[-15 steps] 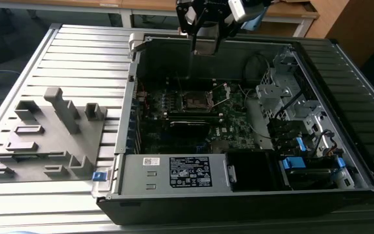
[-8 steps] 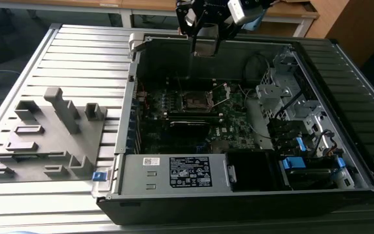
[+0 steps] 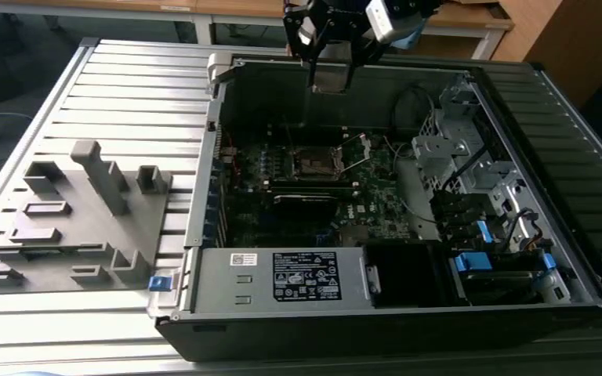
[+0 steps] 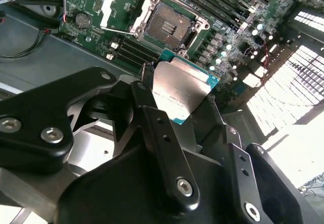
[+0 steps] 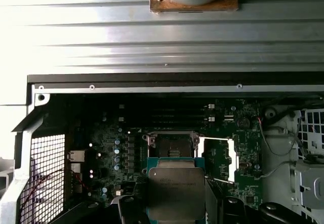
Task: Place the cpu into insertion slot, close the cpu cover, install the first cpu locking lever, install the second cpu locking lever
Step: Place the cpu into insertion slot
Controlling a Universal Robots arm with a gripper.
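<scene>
My gripper (image 3: 329,78) hangs above the open computer case's back wall, shut on the cpu (image 3: 331,81), a flat grey-topped chip held by its edges. In both wrist views the cpu (image 4: 179,89) (image 5: 176,191) sits between the black fingers (image 4: 162,133). The insertion slot (image 3: 312,163) (image 4: 167,26) (image 5: 169,145) lies bare and dark on the motherboard below, well apart from the chip. The cpu cover (image 3: 357,149) (image 4: 119,28) (image 5: 217,139) is swung open beside the slot, towards the exterior view's right.
A grey labelled power supply box (image 3: 280,276) fills the case's near side. Drive cages with blue latches (image 3: 472,262) and cables stand at the exterior view's right. Memory slots (image 3: 306,188) run just in front of the socket. A grey fixture block (image 3: 76,219) rests on the ribbed table (image 3: 123,86).
</scene>
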